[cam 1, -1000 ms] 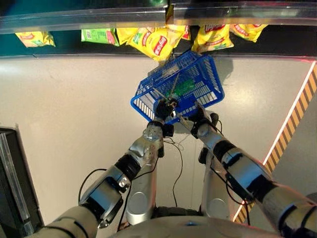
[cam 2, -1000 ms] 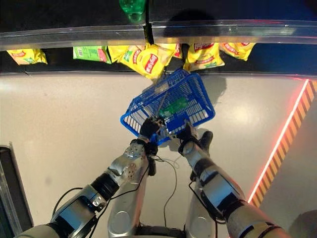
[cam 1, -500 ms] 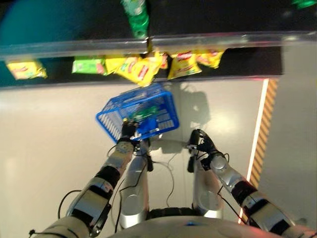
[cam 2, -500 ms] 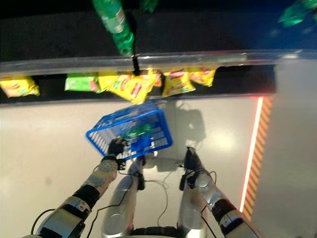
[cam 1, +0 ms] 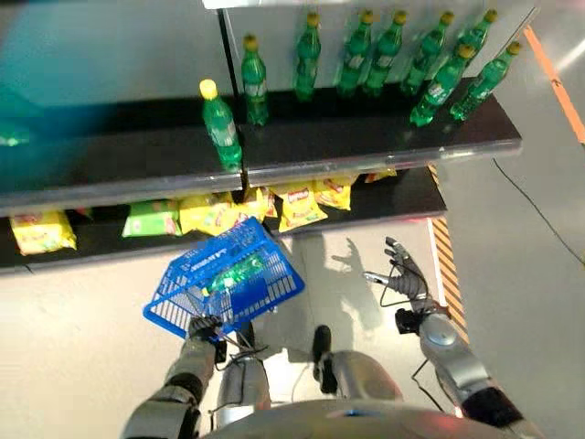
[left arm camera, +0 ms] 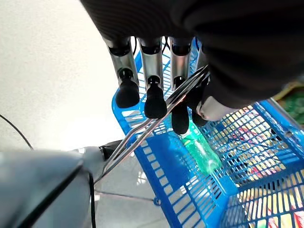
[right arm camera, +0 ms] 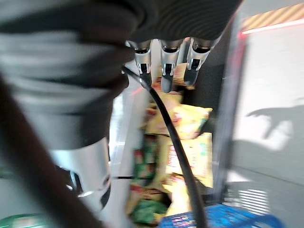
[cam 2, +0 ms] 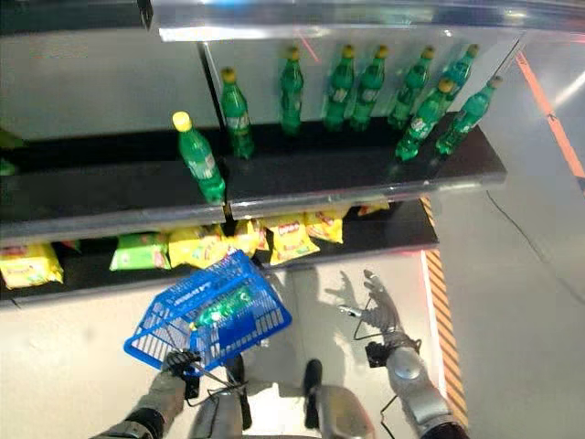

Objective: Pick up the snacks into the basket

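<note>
Shop aisle, pale floor [cam 1: 73, 366], striped hazard tape along its right side, a two-tier dark shelving unit [cam 1: 366, 146] ahead of you. Upper shelf: green bottles [cam 2: 370, 87] standing in a loose row toward the right end, one yellow-capped bottle [cam 1: 220, 125] forward near the front edge by the divider. Lower shelf: snack bags [cam 1: 297, 203], mostly yellow with one green bag [cam 2: 142, 250], lying along its front edge, one more yellow bag [cam 1: 41, 230] apart at the left end. Blue basket [cam 1: 224, 285]: hangs tilted over the floor just in front of the lower shelf, carried by your left hand [cam 1: 203, 327], whose fingers [left arm camera: 154, 97] are curled round the thin wire handle [left arm camera: 156, 121]. Contents so far: one green item lying against the basket wall, which the left wrist view suggests is a bottle [left arm camera: 202, 152]; I cannot make out any snack bag in there for certain. Right hand [cam 1: 402, 274]: raised over the floor near the hazard tape, fingers spread and straight, holding nothing, well apart from the bags. Judged status: basket is in hand and positioned, but the bags look untouched on the shelf, so most of the picking is left. You still have to bring the right hand across to the lower shelf's front edge, take a bag and drop it in.
</note>
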You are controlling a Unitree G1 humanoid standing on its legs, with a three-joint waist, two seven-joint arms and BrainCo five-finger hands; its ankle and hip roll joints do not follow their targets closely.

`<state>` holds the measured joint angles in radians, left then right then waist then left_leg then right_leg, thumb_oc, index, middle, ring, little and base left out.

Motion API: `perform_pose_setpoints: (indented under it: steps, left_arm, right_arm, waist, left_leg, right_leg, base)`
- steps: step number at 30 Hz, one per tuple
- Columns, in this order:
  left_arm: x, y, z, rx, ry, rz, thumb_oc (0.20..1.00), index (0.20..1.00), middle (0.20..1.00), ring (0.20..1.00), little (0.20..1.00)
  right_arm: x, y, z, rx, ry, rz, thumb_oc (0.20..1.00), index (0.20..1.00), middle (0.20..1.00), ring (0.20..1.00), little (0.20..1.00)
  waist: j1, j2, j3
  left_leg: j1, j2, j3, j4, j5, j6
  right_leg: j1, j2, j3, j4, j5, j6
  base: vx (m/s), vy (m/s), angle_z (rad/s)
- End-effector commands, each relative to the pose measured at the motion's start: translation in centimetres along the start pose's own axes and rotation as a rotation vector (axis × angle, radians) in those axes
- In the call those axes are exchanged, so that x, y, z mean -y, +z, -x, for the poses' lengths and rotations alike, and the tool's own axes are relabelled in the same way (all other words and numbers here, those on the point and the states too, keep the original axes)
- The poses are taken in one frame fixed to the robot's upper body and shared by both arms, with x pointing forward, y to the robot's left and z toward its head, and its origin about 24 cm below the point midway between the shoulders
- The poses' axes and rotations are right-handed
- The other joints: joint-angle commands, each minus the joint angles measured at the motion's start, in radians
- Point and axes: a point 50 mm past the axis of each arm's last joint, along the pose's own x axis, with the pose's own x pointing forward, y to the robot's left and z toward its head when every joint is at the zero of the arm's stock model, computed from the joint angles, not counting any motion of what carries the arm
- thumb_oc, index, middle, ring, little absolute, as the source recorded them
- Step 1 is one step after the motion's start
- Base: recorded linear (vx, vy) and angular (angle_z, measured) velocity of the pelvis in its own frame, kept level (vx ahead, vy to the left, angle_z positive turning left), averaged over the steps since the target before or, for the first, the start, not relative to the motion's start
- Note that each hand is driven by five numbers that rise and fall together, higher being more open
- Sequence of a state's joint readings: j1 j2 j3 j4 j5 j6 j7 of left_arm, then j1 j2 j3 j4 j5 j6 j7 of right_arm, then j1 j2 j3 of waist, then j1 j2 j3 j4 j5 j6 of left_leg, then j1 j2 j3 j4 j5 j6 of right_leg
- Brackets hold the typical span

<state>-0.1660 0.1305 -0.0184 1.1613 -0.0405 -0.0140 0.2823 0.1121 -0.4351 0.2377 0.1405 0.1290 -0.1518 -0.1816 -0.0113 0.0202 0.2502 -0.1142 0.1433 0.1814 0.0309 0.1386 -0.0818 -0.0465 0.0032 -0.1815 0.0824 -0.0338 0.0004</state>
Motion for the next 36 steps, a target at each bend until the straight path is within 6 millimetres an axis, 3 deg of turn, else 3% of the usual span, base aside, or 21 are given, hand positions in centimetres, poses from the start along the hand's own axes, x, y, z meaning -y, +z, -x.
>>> perform_pose_setpoints:
  steps: [1, 3, 4, 5, 7, 11, 12, 15, 16, 18, 19, 22, 24, 25, 26, 27, 30, 32, 34, 35, 36]
  left_arm:
    - [-5.2, -5.7, 0.5, -0.164, 0.154, -0.183, 0.200, 0.200, 0.200, 0.200, 0.200]
    - [-5.0, -5.7, 0.5, -0.166, 0.156, -0.192, 0.200, 0.200, 0.200, 0.200, 0.200]
    - [-5.0, -5.8, 0.6, -0.178, 0.166, -0.199, 0.200, 0.200, 0.200, 0.200, 0.200]
    - [-4.9, -5.8, 0.6, -0.178, 0.166, -0.199, 0.200, 0.200, 0.200, 0.200, 0.200]
    - [-5.5, -6.5, 0.7, -0.208, 0.204, -0.181, 0.200, 0.200, 0.200, 0.200, 0.200]
    - [-5.9, -6.7, 0.8, -0.212, 0.224, -0.186, 0.200, 0.200, 0.200, 0.200, 0.200]
    - [-5.8, -6.2, 0.7, -0.202, 0.217, -0.206, 0.200, 0.200, 0.200, 0.200, 0.200]
    - [-5.3, -6.1, 0.7, -0.196, 0.209, -0.226, 0.200, 0.200, 0.200, 0.200, 0.200]
    - [-5.2, -5.9, 0.6, -0.190, 0.207, -0.248, 0.200, 0.200, 0.200, 0.200, 0.200]
    - [-5.4, -5.9, 0.6, -0.185, 0.212, -0.251, 0.200, 0.200, 0.200, 0.200, 0.200]
    - [-5.5, -5.3, 0.4, -0.168, 0.216, -0.252, 0.200, 0.200, 0.200, 0.200, 0.200]
    - [-5.9, -4.7, 0.2, -0.154, 0.230, -0.254, 0.200, 0.200, 0.200, 0.200, 0.200]
    - [-6.2, -4.3, 0.0, -0.142, 0.240, -0.267, 0.200, 0.200, 0.200, 0.200, 0.200]
    - [-6.3, -3.7, -0.1, -0.124, 0.237, -0.290, 0.200, 0.200, 0.200, 0.200, 0.200]
    - [-6.2, -3.3, -0.2, -0.113, 0.234, -0.298, 0.200, 0.200, 0.200, 0.200, 0.200]
    - [-6.3, -3.1, -0.3, -0.113, 0.231, -0.304, 0.200, 0.200, 0.200, 0.200, 0.200]
    - [-6.4, -3.2, -0.3, -0.111, 0.222, -0.320, 0.200, 0.200, 0.200, 0.200, 0.200]
    - [-6.4, -3.0, -0.3, -0.105, 0.220, -0.330, 0.200, 0.200, 0.200, 0.200, 0.200]
    - [-6.2, -3.0, -0.4, -0.102, 0.190, -0.366, 0.200, 0.200, 0.200, 0.200, 0.200]
    - [-6.2, -3.0, -0.4, -0.102, 0.189, -0.367, 0.200, 0.200, 0.200, 0.200, 0.200]
    - [-6.0, -3.2, -0.3, -0.109, 0.170, -0.387, 0.200, 0.200, 0.200, 0.200, 0.200]
  right_arm:
    - [0.6, 4.9, -1.0, 0.244, -0.023, -0.027, 1.000, 1.000, 1.000, 1.000, 1.000]
    - [1.3, 6.3, -0.8, 0.309, -0.048, -0.028, 1.000, 1.000, 1.000, 1.000, 1.000]
    - [1.8, 7.0, -0.5, 0.338, -0.065, -0.023, 1.000, 1.000, 1.000, 1.000, 1.000]
    - [1.9, 7.0, -0.5, 0.338, -0.064, -0.023, 1.000, 1.000, 1.000, 1.000, 1.000]
    - [2.0, 7.4, 0.0, 0.355, -0.060, -0.077, 1.000, 1.000, 1.000, 1.000, 1.000]
    - [1.8, 7.6, -0.2, 0.356, -0.047, -0.133, 1.000, 1.000, 1.000, 1.000, 1.000]
    - [2.4, 8.2, -0.3, 0.380, -0.079, -0.114, 1.000, 1.000, 1.000, 1.000, 1.000]
    - [2.4, 8.2, -0.2, 0.373, -0.089, -0.110, 1.000, 1.000, 1.000, 1.000, 1.000]
    - [2.6, 8.2, 0.0, 0.368, -0.106, -0.109, 1.000, 1.000, 1.000, 1.000, 1.000]
    - [2.4, 8.2, 0.0, 0.371, -0.101, -0.124, 1.000, 1.000, 1.000, 1.000, 1.000]
    - [1.9, 8.1, 0.0, 0.366, -0.098, -0.146, 1.000, 1.000, 1.000, 1.000, 1.000]
    - [1.5, 8.4, -0.4, 0.374, -0.100, -0.166, 1.000, 1.000, 1.000, 1.000, 1.000]
    - [0.9, 8.7, -0.5, 0.382, -0.083, -0.191, 1.000, 1.000, 1.000, 1.000, 1.000]
    - [0.9, 8.8, -0.6, 0.387, -0.081, -0.205, 1.000, 1.000, 1.000, 1.000, 1.000]
    - [1.0, 8.9, -0.6, 0.392, -0.083, -0.214, 1.000, 1.000, 1.000, 1.000, 1.000]
    - [1.0, 8.8, -0.5, 0.387, -0.079, -0.221, 1.000, 1.000, 1.000, 1.000, 1.000]
    - [1.0, 8.5, -0.2, 0.375, -0.047, -0.220, 1.000, 1.000, 1.000, 1.000, 1.000]
    - [1.1, 8.4, -0.1, 0.368, -0.044, -0.215, 1.000, 1.000, 1.000, 1.000, 1.000]
    - [1.7, 7.9, 0.1, 0.346, -0.055, -0.191, 1.000, 1.000, 1.000, 1.000, 1.000]
    - [1.7, 7.9, 0.1, 0.346, -0.055, -0.190, 1.000, 1.000, 1.000, 1.000, 1.000]
    - [1.9, 7.7, 0.1, 0.337, -0.066, -0.165, 1.000, 1.000, 1.000, 1.000, 1.000]
  waist:
    - [0.060, -0.043, 0.009]
    - [0.043, -0.045, -0.002]
    - [0.031, -0.049, -0.016]
    - [0.029, -0.049, -0.016]
    - [0.024, -0.053, -0.053]
    - [0.039, -0.057, -0.064]
    - [0.025, -0.052, -0.073]
    - [0.025, -0.042, -0.075]
    - [0.025, -0.055, -0.064]
    - [0.027, -0.062, -0.060]
    - [0.035, -0.071, -0.056]
    - [0.034, -0.076, -0.047]
    - [0.036, -0.069, -0.042]
    - [0.024, -0.062, -0.040]
    - [0.000, -0.056, -0.045]
    - [-0.018, -0.056, -0.042]
    - [-0.018, -0.060, -0.037]
    - [-0.023, -0.063, -0.038]
    - [-0.048, -0.080, -0.038]
    - [-0.049, -0.078, -0.039]
    - [-0.056, -0.082, -0.044]
  left_leg:
    - [-0.083, -0.154, -0.046, 0.024, -0.009, 0.053]
    - [-0.069, -0.108, 0.005, 0.042, -0.032, 0.045]
    - [-0.039, -0.032, 0.072, 0.033, -0.036, 0.021]
    - [-0.038, -0.032, 0.070, 0.033, -0.036, 0.021]
    - [0.003, 0.060, 0.100, -0.017, -0.013, -0.020]
    - [0.008, 0.117, 0.055, -0.059, 0.028, -0.049]
    - [0.031, 0.145, 0.134, -0.064, 0.009, -0.067]
    - [0.034, 0.128, 0.153, -0.066, -0.009, -0.071]
    - [-0.003, 0.093, 0.144, 0.010, -0.040, -0.046]
    - [-0.009, 0.077, 0.142, 0.026, -0.057, -0.034]
    - [-0.013, 0.036, 0.138, 0.023, -0.078, -0.010]
    - [-0.017, 0.003, 0.125, 0.024, -0.093, 0.013]
    - [-0.005, -0.021, 0.126, 0.004, -0.095, 0.036]
    - [0.009, -0.037, 0.116, -0.020, -0.094, 0.049]
    - [0.023, -0.056, 0.097, -0.047, -0.089, 0.059]
    - [0.048, -0.082, 0.072, -0.068, -0.092, 0.066]
    - [0.090, -0.109, 0.061, -0.105, -0.097, 0.069]
    - [0.095, -0.116, 0.051, -0.110, -0.099, 0.070]
    - [0.148, -0.165, 0.001, -0.117, -0.132, 0.079]
    - [0.149, -0.164, -0.001, -0.117, -0.134, 0.078]
    - [0.187, -0.176, -0.011, -0.118, -0.161, 0.077]
  right_leg:
    - [-0.002, 0.022, 0.002, 0.002, -0.022, 0.075]
    - [-0.011, -0.026, -0.061, -0.005, -0.001, 0.086]
    - [-0.008, -0.071, -0.117, -0.023, 0.021, 0.105]
    - [-0.006, -0.071, -0.119, -0.024, 0.021, 0.105]
    - [0.007, -0.116, -0.170, -0.056, 0.049, 0.127]
    - [0.026, -0.149, -0.187, -0.063, 0.056, 0.144]
    - [0.034, -0.185, -0.221, -0.063, 0.060, 0.167]
    - [0.047, -0.233, -0.241, -0.069, 0.084, 0.190]
    - [0.048, -0.296, -0.248, -0.059, 0.125, 0.205]
    - [0.045, -0.317, -0.243, -0.054, 0.135, 0.209]
    - [0.044, -0.354, -0.234, -0.040, 0.165, 0.215]
    - [0.024, -0.364, -0.202, -0.004, 0.171, 0.210]
    - [0.006, -0.347, -0.184, 0.067, 0.145, 0.191]
    - [-0.027, -0.290, -0.120, 0.128, 0.090, 0.168]
    - [-0.072, -0.184, -0.030, 0.173, 0.035, 0.145]
    - [-0.100, -0.114, 0.020, 0.197, 0.005, 0.134]
    - [-0.110, -0.067, -0.037, 0.172, -0.023, 0.102]
    - [-0.124, -0.045, -0.032, 0.145, -0.010, 0.100]
    - [-0.194, 0.026, 0.002, 0.020, 0.066, 0.109]
    - [-0.192, 0.028, 0.000, 0.017, 0.067, 0.109]
    - [-0.239, 0.008, -0.068, -0.036, 0.125, 0.125]
  base:
    - [-0.16, 0.096, 0.60]
    - [-0.19, 0.182, 1.01]
    - [-0.15, 0.176, 1.68]
    - [-0.12, 0.186, 1.52]
    - [-0.04, 0.232, 0.77]
    - [0.04, 0.275, 0.87]
    - [0.09, 0.409, 0.79]
    - [0.03, 0.392, 0.65]
    - [0.02, 0.388, 0.39]
    - [0.05, 0.381, 0.43]
    - [0.07, 0.358, 0.39]
    - [0.05, 0.271, 0.27]
    - [0.09, 0.369, 0.13]
    - [0.17, 0.405, 0.13]
    - [0.24, 0.411, 0.17]
    - [0.28, 0.366, 0.24]
    - [0.14, 0.152, 0.16]
    - [0.15, 0.028, 0.50]
    - [0.39, 0.021, 0.71]
    - [0.43, -0.018, 0.79]
    - [0.24, -0.025, 0.67]
